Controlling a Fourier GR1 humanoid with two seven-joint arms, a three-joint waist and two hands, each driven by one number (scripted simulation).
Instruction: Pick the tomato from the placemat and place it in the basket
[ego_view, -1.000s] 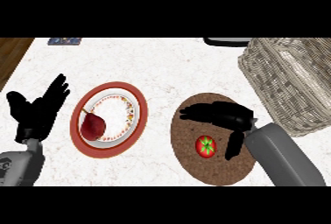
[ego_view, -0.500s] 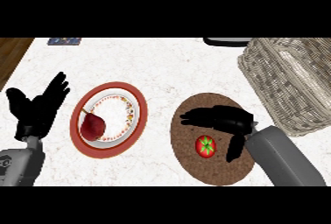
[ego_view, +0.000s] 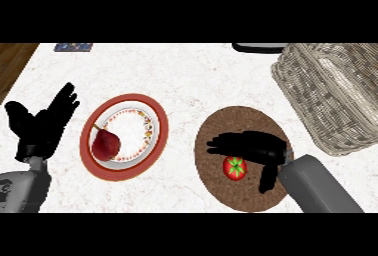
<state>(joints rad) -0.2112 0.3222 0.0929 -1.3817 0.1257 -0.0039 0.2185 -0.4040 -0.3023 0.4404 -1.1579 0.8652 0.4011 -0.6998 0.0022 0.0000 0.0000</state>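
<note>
At the left edge the left hand (ego_view: 40, 120) rests open, fingers up. Beside it, a red-rimmed plate (ego_view: 159, 127) holds a dark red pear (ego_view: 107, 144). The tomato (ego_view: 235, 167) lies on the round brown placemat (ego_view: 236, 125), the right hand (ego_view: 251, 146) spread just above it, holding nothing. The wicker basket (ego_view: 332, 95) stands rightmost.

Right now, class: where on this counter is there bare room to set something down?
Bare counter lies beyond the plate and the placemat, left of the basket. A narrower strip runs between plate and placemat. The placemat is crowded by the right robot hand over the tomato.
</note>
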